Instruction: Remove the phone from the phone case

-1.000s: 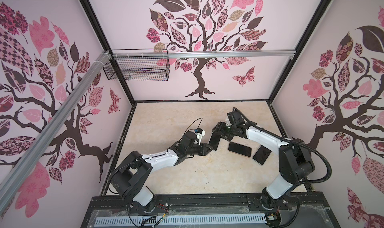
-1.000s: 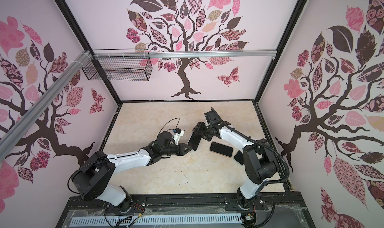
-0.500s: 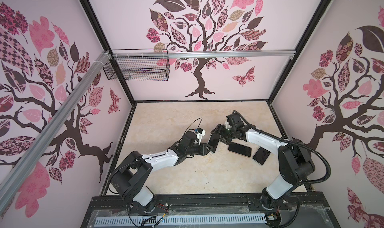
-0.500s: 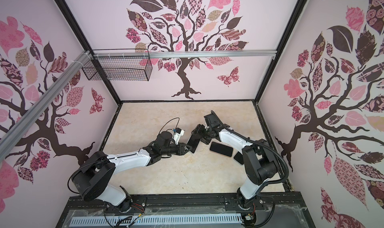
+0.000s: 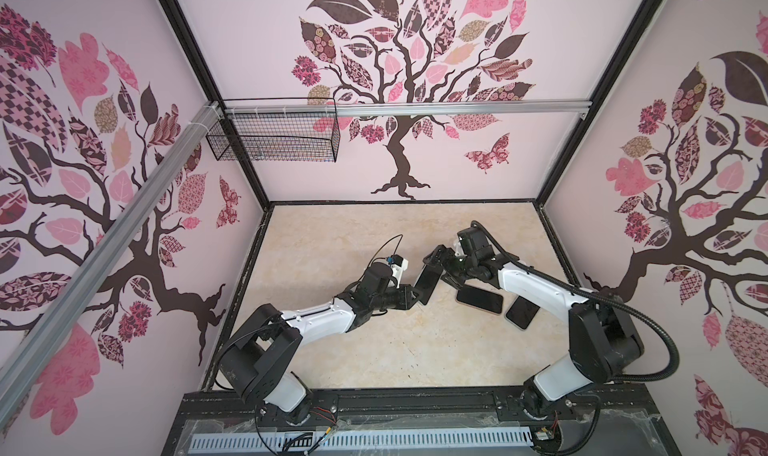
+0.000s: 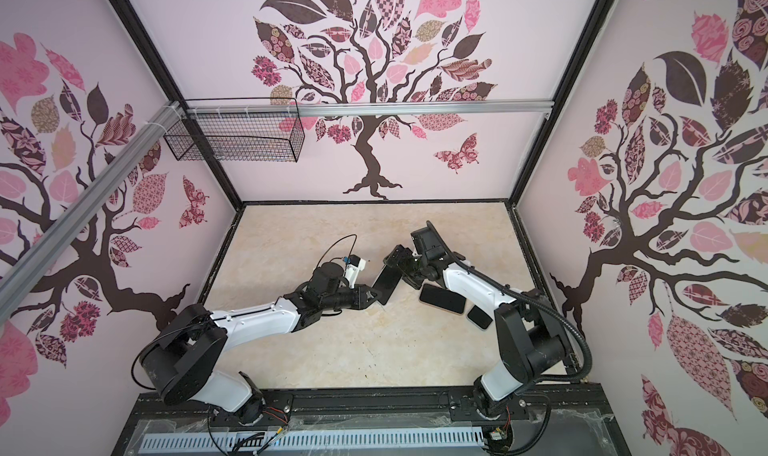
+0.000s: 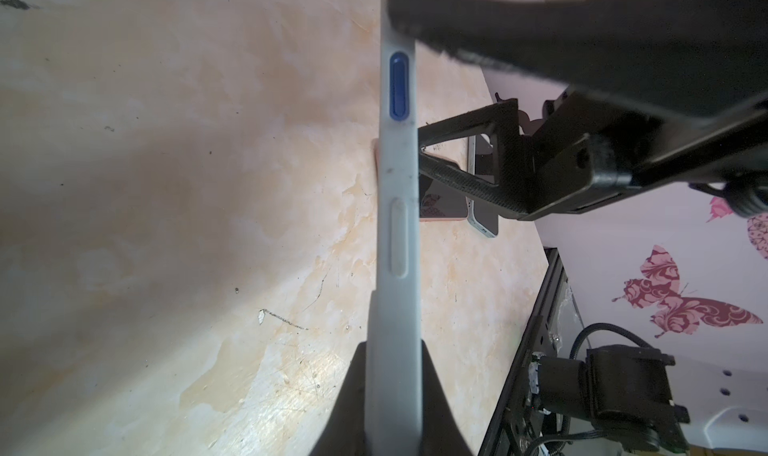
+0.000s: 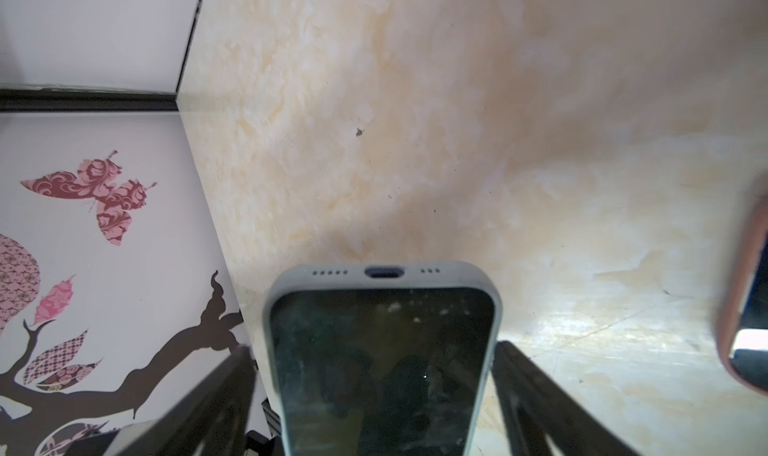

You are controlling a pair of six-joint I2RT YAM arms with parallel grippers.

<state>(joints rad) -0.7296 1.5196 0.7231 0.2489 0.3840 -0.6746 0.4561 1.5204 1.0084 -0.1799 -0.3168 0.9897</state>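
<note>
The phone, dark screen showing, sits in a grey phone case with a blue side button. It hangs tilted above mid-table in both top views. My left gripper is shut on the case's lower end, its fingers pressed against both faces. My right gripper straddles the other end. Its fingers stand open, with a gap to the case's edge on each side.
Two more phones lie flat on the table under the right arm: one in a pinkish case and a bare dark one. A wire basket hangs high on the back wall.
The right gripper drew back a little along the phone's upper end and spread its fingers off the case. The left gripper's fingers closed tighter on the lower end.
</note>
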